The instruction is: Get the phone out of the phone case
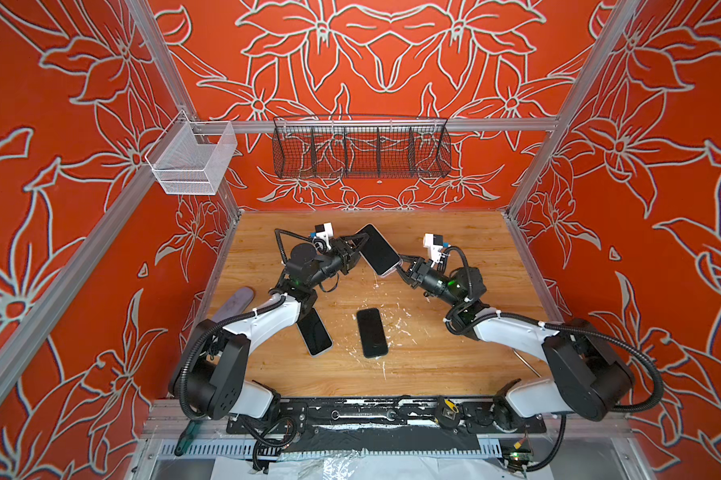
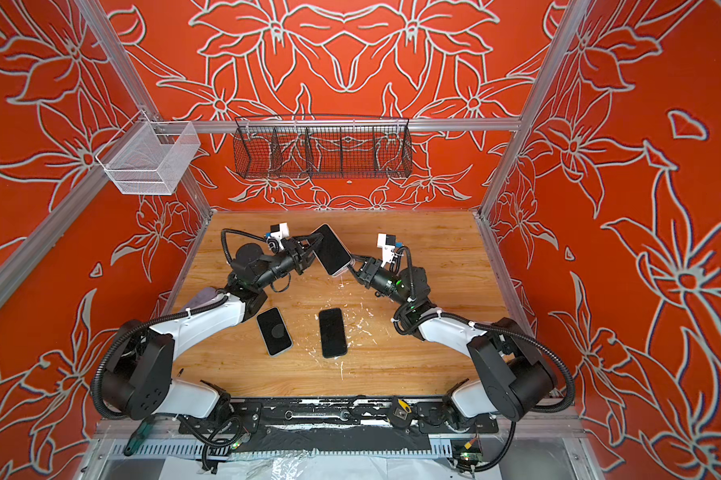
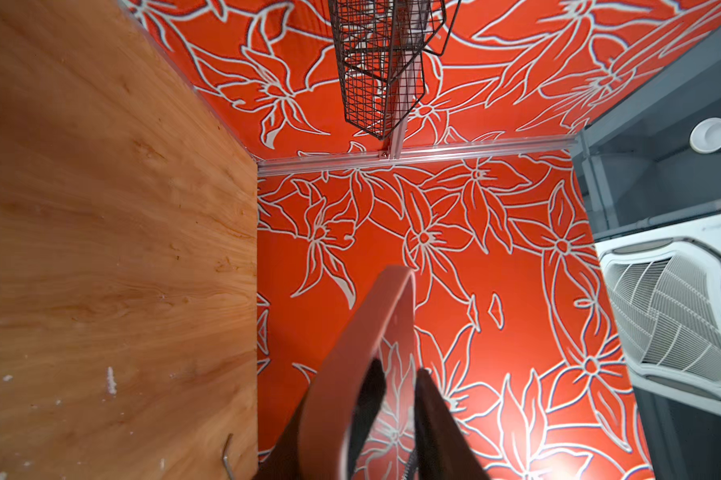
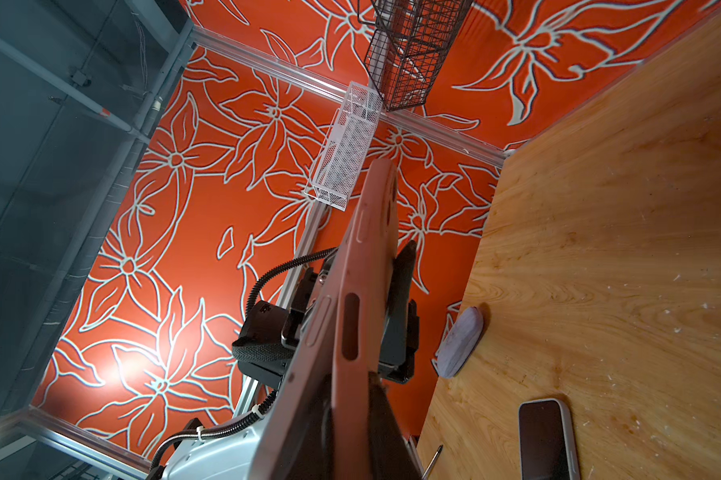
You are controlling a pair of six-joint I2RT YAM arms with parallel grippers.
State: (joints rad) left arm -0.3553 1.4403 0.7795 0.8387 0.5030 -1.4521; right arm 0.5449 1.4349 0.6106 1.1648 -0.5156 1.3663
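A phone [image 1: 377,248] with a dark screen sits in a pink phone case [image 4: 365,266] and hangs tilted above the back of the table in both top views. My right gripper [image 4: 348,386] is shut on the case's lower end [image 1: 401,266]. My left gripper [image 3: 381,386] is open around the upper left corner. The case lies against the lower finger, and the upper finger [image 3: 429,399] stands clear of the screen. In a top view the left gripper [image 2: 311,249] is left of the phone. I cannot tell whether the phone has come loose from the case.
Two more phones lie on the wooden table [image 1: 433,365]: one [image 1: 315,332] partly under my left arm, one [image 1: 372,332] mid-table. A flat lilac piece [image 1: 238,301] rests at the left edge. A black wire basket [image 1: 361,147] and a white mesh basket [image 1: 192,160] hang behind.
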